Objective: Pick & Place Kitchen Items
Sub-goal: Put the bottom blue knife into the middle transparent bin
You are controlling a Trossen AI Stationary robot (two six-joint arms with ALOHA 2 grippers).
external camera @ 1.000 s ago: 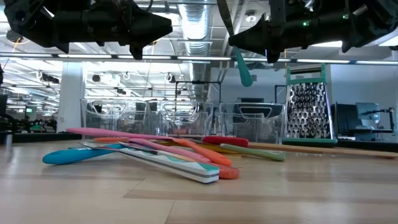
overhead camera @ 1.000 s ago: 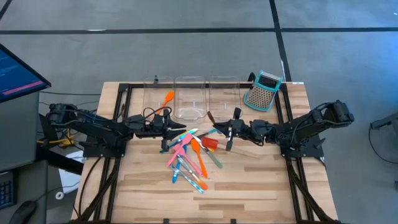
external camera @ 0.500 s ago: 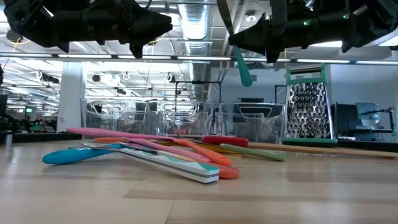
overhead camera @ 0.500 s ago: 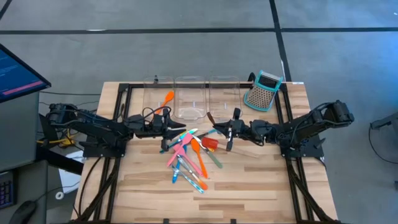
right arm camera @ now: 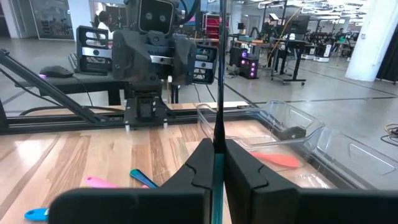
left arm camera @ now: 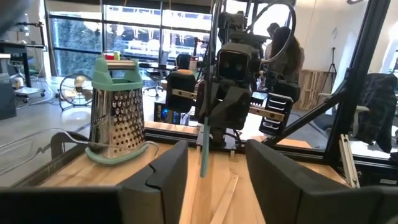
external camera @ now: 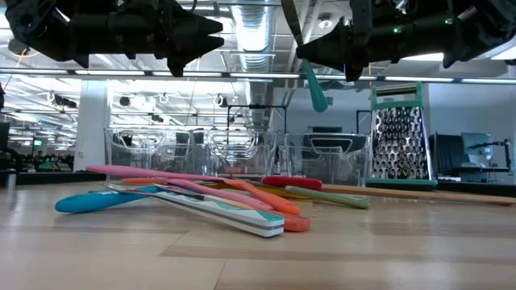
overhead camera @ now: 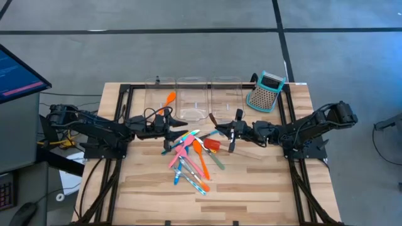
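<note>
Only our left gripper has shifted this past second, opening wider: our right gripper (overhead camera: 230, 134) stays pinching a teal-handled knife (external camera: 314, 87) above the utensil pile (overhead camera: 191, 158). Our left gripper (overhead camera: 168, 127), jaws spread and empty, hovers beside that pile, so the drop-off is still pending.

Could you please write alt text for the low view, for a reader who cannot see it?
Both arms hang above a wooden table; the right claw holds a teal utensil hanging handle-down. A pile of colourful utensils lies below, with clear plastic bins and a box grater behind.
</note>
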